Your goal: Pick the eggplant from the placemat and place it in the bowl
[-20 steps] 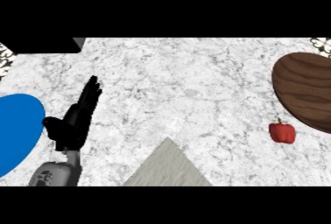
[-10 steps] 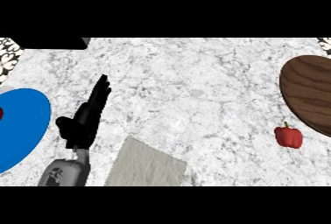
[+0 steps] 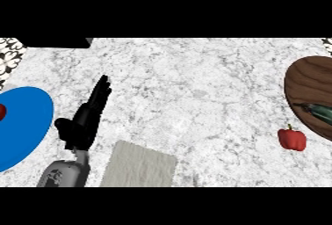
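- I see one hand (image 3: pixel 83 125) only, at the view's left above a grey forearm (image 3: pixel 63 173); from its spot it's the left one. Fingers straight and together, pointing up the counter, thumb out to the side, holding nothing.
- Right hand doesn't show.
- Eggplant (image 3: pixel 315 111) is moving over the brown wooden placemat (image 3: pixel 304 83) at the right edge, dark green, partly cut off by the frame.
- Red bell pepper (image 3: pixel 292 138) sits on the marble counter (image 3: pixel 194 88) just beside the placemat's lower left rim.
- Blue round piece (image 3: pixel 29 123) at the left edge, just beside the hand; bowl or plate, I can't tell. Something red (image 3: pixel 2 112) sits on it at the edge, too little visible to name.
- Grey rectangular piece (image 3: pixel 139 165) lies by the forearm at the bottom.
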